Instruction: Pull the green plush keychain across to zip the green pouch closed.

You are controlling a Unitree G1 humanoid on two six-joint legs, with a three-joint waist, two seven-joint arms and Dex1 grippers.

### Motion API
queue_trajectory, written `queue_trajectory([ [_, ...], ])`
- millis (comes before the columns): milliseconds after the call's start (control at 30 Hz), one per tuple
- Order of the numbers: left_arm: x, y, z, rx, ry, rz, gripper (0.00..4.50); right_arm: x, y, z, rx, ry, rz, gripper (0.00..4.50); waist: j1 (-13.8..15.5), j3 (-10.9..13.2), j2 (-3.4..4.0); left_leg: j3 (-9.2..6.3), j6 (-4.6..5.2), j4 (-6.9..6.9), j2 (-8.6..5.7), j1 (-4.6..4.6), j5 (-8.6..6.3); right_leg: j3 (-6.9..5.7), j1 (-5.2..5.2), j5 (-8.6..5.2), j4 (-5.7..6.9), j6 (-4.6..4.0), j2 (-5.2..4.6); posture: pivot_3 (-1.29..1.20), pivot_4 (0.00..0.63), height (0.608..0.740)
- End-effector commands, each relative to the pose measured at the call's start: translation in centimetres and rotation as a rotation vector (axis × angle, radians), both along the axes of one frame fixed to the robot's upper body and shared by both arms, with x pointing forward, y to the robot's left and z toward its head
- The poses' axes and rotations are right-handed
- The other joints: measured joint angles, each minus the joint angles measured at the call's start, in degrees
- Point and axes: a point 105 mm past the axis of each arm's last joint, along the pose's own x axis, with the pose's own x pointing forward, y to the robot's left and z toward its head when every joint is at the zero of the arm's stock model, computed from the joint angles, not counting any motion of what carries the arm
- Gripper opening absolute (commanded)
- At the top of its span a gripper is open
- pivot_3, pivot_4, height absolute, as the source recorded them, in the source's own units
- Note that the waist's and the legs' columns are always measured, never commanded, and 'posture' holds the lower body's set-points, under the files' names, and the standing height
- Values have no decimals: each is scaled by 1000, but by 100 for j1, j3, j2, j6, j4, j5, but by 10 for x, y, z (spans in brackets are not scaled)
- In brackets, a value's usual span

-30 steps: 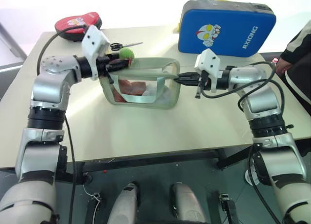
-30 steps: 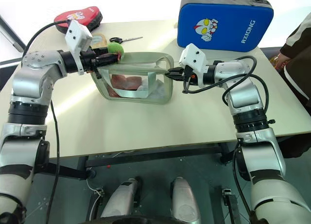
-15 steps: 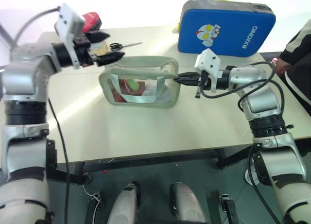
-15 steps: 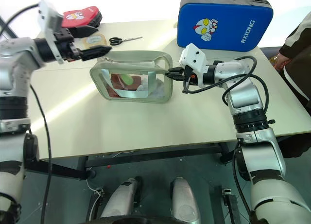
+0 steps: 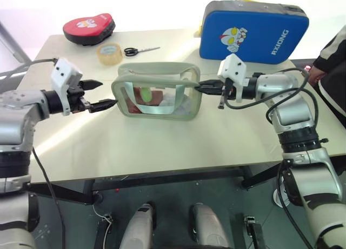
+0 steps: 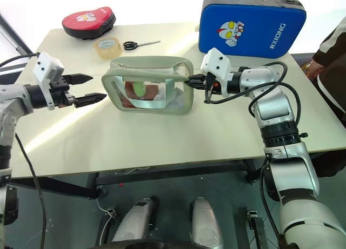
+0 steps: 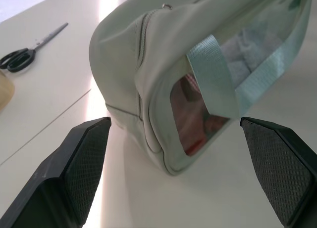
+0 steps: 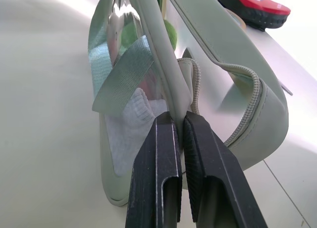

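The green pouch (image 5: 157, 92) stands upright in the middle of the table, its clear window facing me with reddish and white contents behind it. The green plush keychain (image 5: 145, 93) lies inside the pouch behind the window, held by neither gripper. My left gripper (image 5: 106, 93) is open a short way left of the pouch, not touching it; its fingers (image 7: 84, 159) stand wide on either side of the pouch's end (image 7: 148, 55). My right gripper (image 5: 201, 87) is shut on the pouch's right end, and its fingers (image 8: 163, 159) pinch the fabric edge there.
A big blue cartoon-printed pad (image 5: 253, 30) stands at the back right. A red case (image 5: 88, 27), a tape roll (image 5: 110, 53) and scissors (image 5: 138, 51) lie at the back left. A person's sleeve (image 5: 332, 54) shows at the right edge.
My left gripper let go of the keychain, opened wide and swung left and down away from the pouch. The keychain dropped into the pouch. The right gripper has held still.
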Motion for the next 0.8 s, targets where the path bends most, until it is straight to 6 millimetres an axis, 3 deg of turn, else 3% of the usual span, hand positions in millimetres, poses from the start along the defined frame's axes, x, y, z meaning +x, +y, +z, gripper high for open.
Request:
queue_trajectory([
  [33,7,-5,3,28,-46,-4,4456,-3,6,17,7,-58,31,0,-9,0,0,0,0,0,0,-1,0,0,0,0,0,0,0,0,150,740],
  [333,9,-5,14,39,-59,-20,4456,-4,5,18,9,-62,23,0,-12,0,0,0,0,0,0,0,0,0,-2,0,2,0,1,0,150,740],
  [600,4,-10,54,-44,-105,-68,4456,-5,5,18,13,-67,24,0,-9,0,0,0,0,0,0,-1,0,-1,-2,0,1,0,1,0,150,740],
  [800,2,-4,33,59,-61,-69,4456,-8,6,19,5,-84,39,0,-25,0,0,1,0,-1,0,0,0,0,-3,0,3,0,1,0,150,740],
])
